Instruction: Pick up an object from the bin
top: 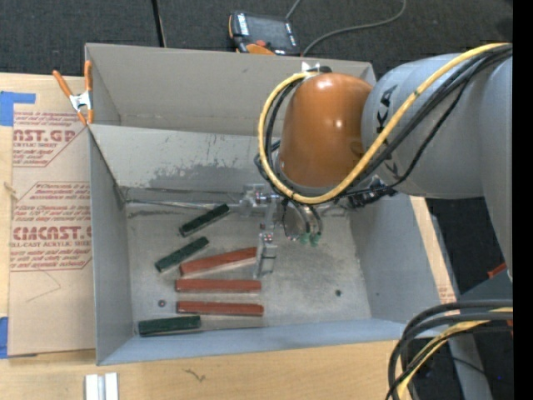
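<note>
My gripper [266,257] hangs below the orange wrist cover near the middle of the bin. Its lower end is at the right end of a red-brown flat bar [218,262] that lies slightly slanted on the floor. Whether it touches the bar is unclear. Just left of that bar lies a dark green bar [181,255], tilted. Another dark green bar [204,219] lies further back, left of the gripper. A second red-brown bar [218,286] lies level directly below the first one.
A third red-brown bar [221,309] lies near the front wall, with a dark green bar [169,326] in the front left corner. The arm and its yellow cables cover the bin's right rear part.
</note>
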